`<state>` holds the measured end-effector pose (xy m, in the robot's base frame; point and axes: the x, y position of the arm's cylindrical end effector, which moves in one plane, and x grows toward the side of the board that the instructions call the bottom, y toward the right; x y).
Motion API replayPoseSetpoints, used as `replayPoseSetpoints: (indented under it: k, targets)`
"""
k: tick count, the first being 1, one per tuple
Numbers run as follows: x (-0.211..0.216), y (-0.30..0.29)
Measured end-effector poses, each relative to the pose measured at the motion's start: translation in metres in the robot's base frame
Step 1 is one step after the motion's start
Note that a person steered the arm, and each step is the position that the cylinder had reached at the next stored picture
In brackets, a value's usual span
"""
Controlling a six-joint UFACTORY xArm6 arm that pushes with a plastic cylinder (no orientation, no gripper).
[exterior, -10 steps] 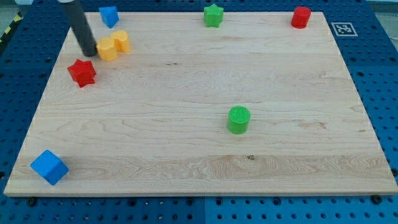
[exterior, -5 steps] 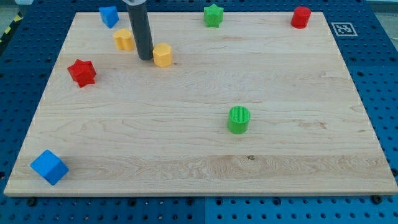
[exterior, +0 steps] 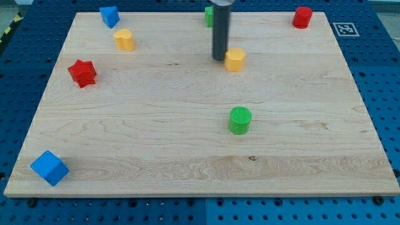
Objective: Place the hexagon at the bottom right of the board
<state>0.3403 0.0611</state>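
My tip (exterior: 219, 59) rests on the board (exterior: 187, 125), touching the left side of the yellow hexagon (exterior: 235, 59) in the upper middle. The rod hides most of a green block (exterior: 207, 15) behind it, so its shape cannot be told. Below and right of my tip stands a green cylinder (exterior: 239, 120). Far left sits another yellow block (exterior: 124, 39), its shape unclear.

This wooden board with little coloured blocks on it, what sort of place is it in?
Probably a robotics lab bench: the pale wooden board lies on a blue perforated metal table, a black-and-white square marker tag sits beside it, and my tip touches the yellow hexagon block.
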Motion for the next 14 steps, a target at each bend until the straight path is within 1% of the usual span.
replayPoseSetpoints:
  k: [1, 2, 3, 5, 6, 7, 8, 9, 10, 11, 13, 14]
  targets:
    - [0.001, 0.057]
    - [0.024, 0.104]
    - [0.051, 0.112]
    - [0.029, 0.104]
    - [0.045, 0.103]
    - [0.074, 0.103]
    - [0.078, 0.103]
    - [0.065, 0.087]
    - [0.067, 0.054]
    - [0.084, 0.055]
    - [0.114, 0.139]
    - [0.120, 0.160]
